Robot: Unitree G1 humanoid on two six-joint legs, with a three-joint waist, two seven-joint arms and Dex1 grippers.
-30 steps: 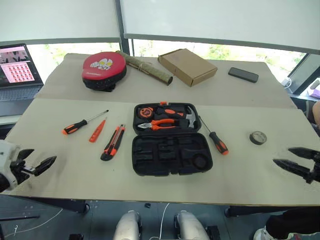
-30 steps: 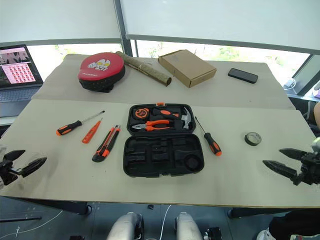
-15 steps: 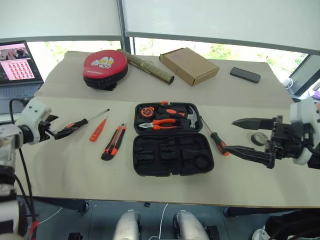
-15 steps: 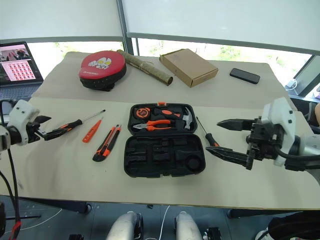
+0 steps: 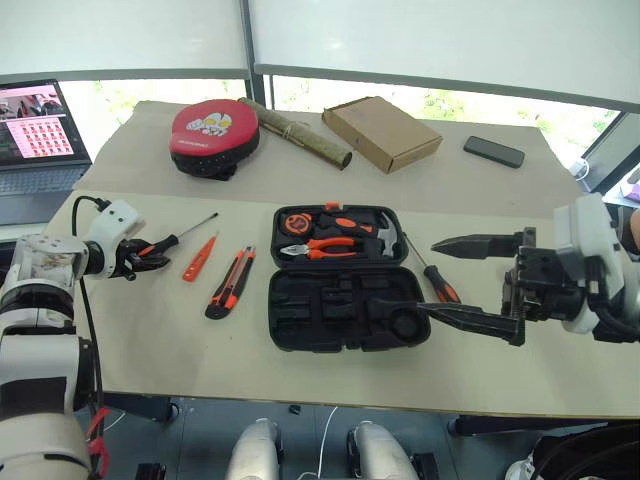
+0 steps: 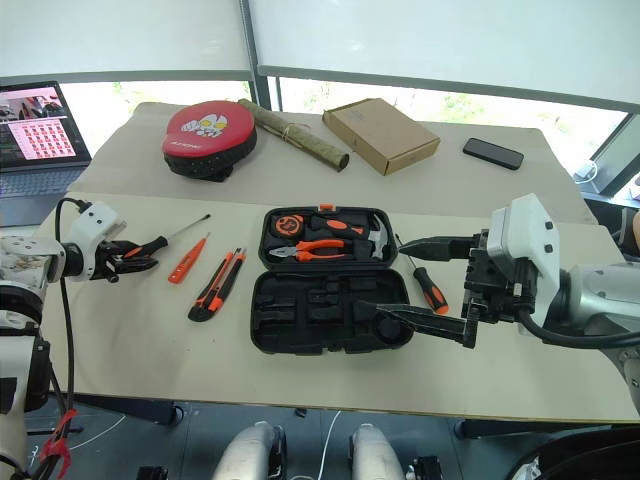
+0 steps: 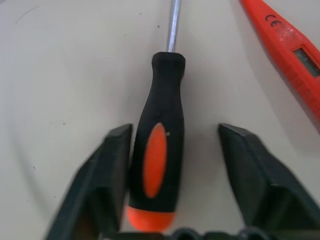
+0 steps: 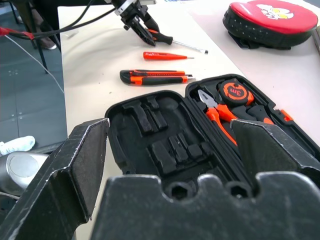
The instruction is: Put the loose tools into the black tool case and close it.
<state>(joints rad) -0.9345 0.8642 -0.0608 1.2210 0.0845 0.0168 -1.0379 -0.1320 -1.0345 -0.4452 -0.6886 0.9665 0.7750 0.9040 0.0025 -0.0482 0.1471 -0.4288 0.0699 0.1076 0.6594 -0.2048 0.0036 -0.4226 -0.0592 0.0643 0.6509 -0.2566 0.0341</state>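
Left end effector (image 7: 170, 150) bracketing the first loose screwdriver (image 5: 160, 244) at mid-left of the frame.

Its fingers are parted around the handle, one touching, the other apart, not yet clamped. The grip is best centred on the handle before lifting. The right end effector (image 5: 452, 280), wide open and empty, is held over the black tool case (image 5: 345, 318), open at centre on the surface (image 5: 520, 370).

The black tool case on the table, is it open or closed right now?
Open. The black tool case lies spread flat: pliers sit in the far half, and the near half shows bare moulded slots.
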